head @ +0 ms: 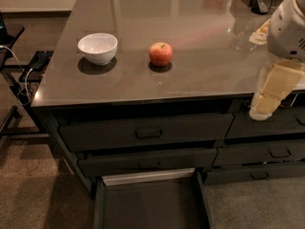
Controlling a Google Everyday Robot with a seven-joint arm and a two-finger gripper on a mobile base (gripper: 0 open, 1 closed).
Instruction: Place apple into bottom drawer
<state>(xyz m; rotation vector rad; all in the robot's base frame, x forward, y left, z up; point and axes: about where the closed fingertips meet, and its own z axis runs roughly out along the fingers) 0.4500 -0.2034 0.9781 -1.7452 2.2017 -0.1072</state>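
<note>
Found gripper (263, 109) hanging off the table's (205, 75) front-right corner (open), apart from apple (161, 54) mid-table near front edge; risked nudging it rolling, perhaps missing bottom drawer (152, 206).

The glossy grey countertop (205, 70) carried a white bowl (97, 47) and, right of it, the apple (161, 54); the gripper (262, 109) hung at its right front edge.

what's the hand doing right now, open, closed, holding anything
Hand: at the right edge of the glossy grey countertop, open; it does not hold the small round red apple, which sits on the countertop.
</note>
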